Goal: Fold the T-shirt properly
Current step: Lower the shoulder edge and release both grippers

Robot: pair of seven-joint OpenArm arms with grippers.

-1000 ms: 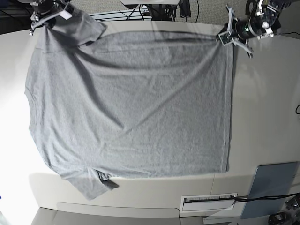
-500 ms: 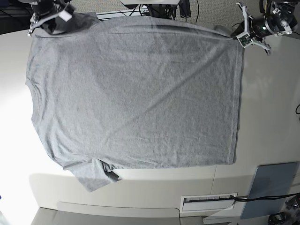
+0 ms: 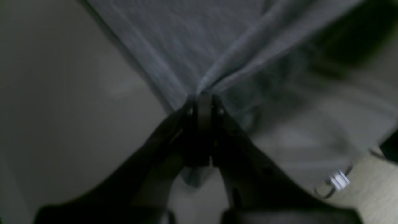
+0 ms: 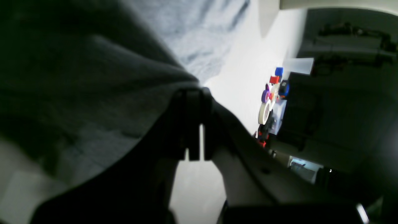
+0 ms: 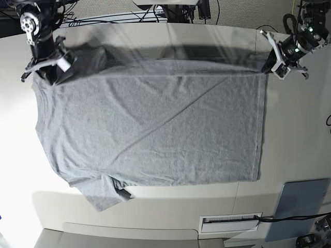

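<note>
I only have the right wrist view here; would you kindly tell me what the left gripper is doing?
Observer: In the left wrist view, the left gripper is shut on the T-shirt.

Operator: Thank you. Does anything lie off to the side of the shirt?

Observer: Yes, the base view shows a blue-grey pad at its lower right.

Operator: And does the far lower edge look even?

Observer: Not entirely; in the base view, a flap sticks out at the lower left.
</note>
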